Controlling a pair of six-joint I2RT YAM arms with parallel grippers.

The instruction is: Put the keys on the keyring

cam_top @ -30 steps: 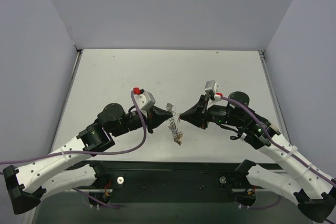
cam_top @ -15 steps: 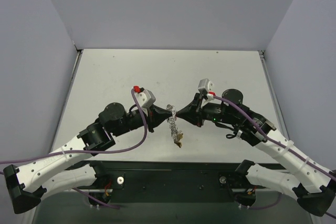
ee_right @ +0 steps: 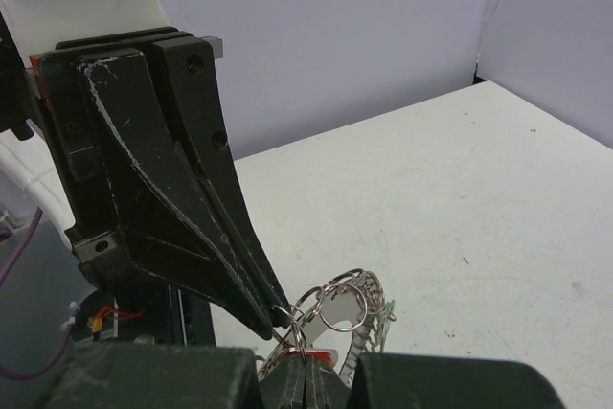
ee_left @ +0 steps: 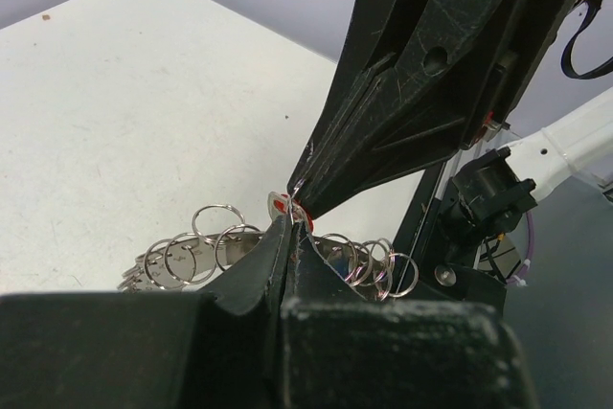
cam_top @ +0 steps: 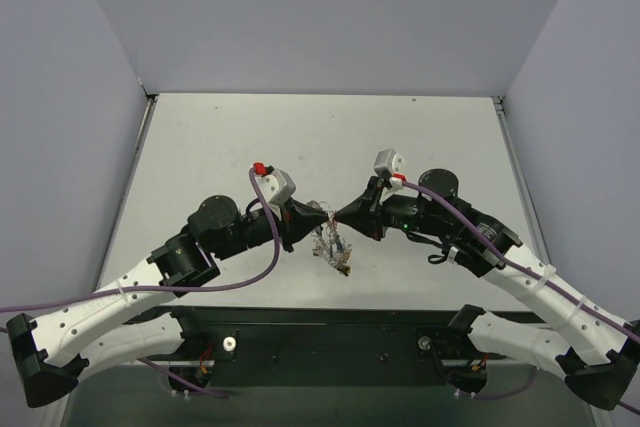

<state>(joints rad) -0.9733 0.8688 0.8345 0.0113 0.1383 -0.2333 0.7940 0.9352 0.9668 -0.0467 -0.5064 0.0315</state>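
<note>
The keyring is a silvery hoop of many small loops, held above the table between both grippers, with a gold-yellow tag dangling at its low end. My left gripper is shut on the hoop's rim. My right gripper is shut on a red-headed key and touches the left fingertips. In the left wrist view the red key head sits where the two tips meet. The loops curl right of the left gripper's fingers. A green key hangs behind; other keys are hidden.
The white table is walled left, back and right. Its near edge and the black arm bases lie just under the hanging keyring.
My right gripper has moved left until its tip meets the left gripper's tip. The keyring has bunched up and spread wider under them.
</note>
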